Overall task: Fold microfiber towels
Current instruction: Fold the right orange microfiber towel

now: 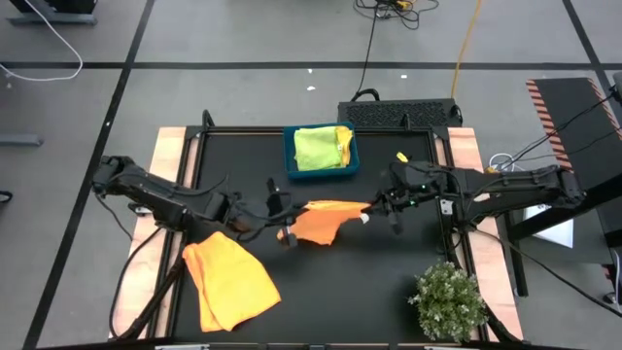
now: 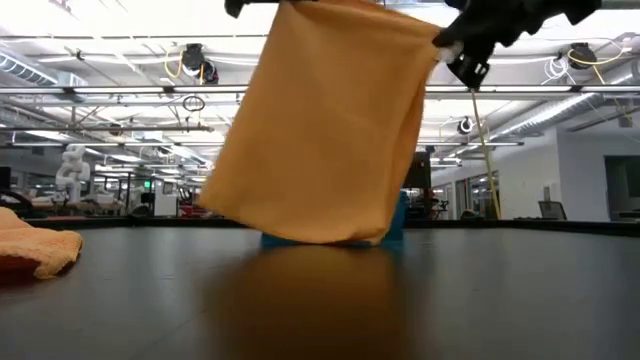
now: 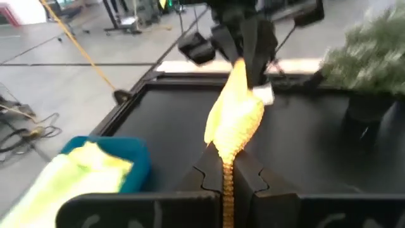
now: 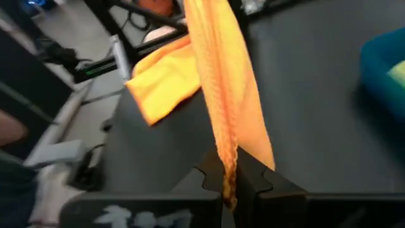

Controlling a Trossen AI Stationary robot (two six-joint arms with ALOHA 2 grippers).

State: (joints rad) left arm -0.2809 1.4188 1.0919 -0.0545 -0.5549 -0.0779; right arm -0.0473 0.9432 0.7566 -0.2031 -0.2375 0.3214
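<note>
Bright overhead ceiling lights, glare beyond the table (image 2: 500, 300) — wrist views blurred

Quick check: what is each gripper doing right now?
Left gripper: shut on the orange towel.
Right gripper: shut on the same orange towel, stretched between both.

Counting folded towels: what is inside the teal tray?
The teal tray holds a lime green towel and a pale yellow towel; anything beneath them is covered.
</note>
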